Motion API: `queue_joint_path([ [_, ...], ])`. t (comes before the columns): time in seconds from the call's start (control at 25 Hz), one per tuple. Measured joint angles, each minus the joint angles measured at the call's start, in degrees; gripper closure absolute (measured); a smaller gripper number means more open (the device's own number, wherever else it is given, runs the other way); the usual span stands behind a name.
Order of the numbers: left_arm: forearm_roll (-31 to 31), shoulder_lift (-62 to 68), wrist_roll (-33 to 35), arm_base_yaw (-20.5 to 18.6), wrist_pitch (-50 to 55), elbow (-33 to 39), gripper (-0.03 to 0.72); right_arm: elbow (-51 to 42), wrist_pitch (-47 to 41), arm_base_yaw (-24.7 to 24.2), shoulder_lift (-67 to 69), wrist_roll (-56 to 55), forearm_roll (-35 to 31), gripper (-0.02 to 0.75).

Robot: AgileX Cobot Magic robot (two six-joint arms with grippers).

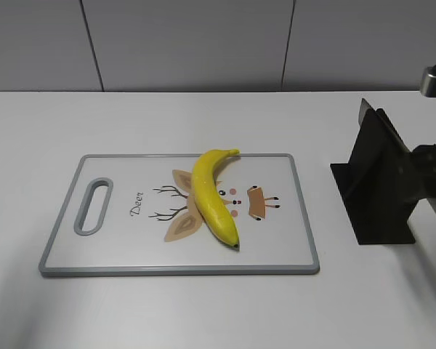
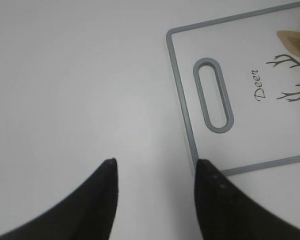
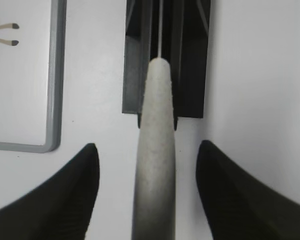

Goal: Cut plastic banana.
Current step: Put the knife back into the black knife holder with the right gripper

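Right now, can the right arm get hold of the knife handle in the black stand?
Probably yes. In the right wrist view the right gripper is open, with the pale knife handle running between its fingers, sticking out of the black stand. Nothing blocks it.

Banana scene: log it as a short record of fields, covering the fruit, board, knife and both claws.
banana: yellow banana lies whole on the board, across the deer print
cutting board: white cutting board, grey rim, handle slot at left
knife: knife handle sticks out of the black knife stand
right claw: right claw open, astride the handle, not gripping
left claw: left claw open, empty, over the bare table off the board's corner
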State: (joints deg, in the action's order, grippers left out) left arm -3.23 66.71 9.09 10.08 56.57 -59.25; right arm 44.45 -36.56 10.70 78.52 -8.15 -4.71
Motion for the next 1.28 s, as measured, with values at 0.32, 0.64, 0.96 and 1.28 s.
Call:
queue_joint_path([
  [0.32, 0.0, -0.2, 0.0, 0.0, 1.8, -0.2, 0.199, 11.2, -9.2, 0.0, -2.2, 3.7, -0.8, 0.142],
  [0.64, 0.0, -6.2, 0.0, 0.0, 6.4, -0.4, 0.058, 20.4, -28.7, 0.0, -4.8, 10.9, -0.8, 0.139],
  [0.96, -0.7, -16.9, 0.0, 0.0, 12.8, 1.2, 0.044, 20.4, -32.8, 0.0, -13.6, 15.6, -1.4, 0.141],
  [1.28, -2.9, -32.3, 0.0, 0.0, 13.4, 9.1, 0.044, 12.4, -32.1, 0.0, -25.6, 18.2, -3.7, 0.141],
])
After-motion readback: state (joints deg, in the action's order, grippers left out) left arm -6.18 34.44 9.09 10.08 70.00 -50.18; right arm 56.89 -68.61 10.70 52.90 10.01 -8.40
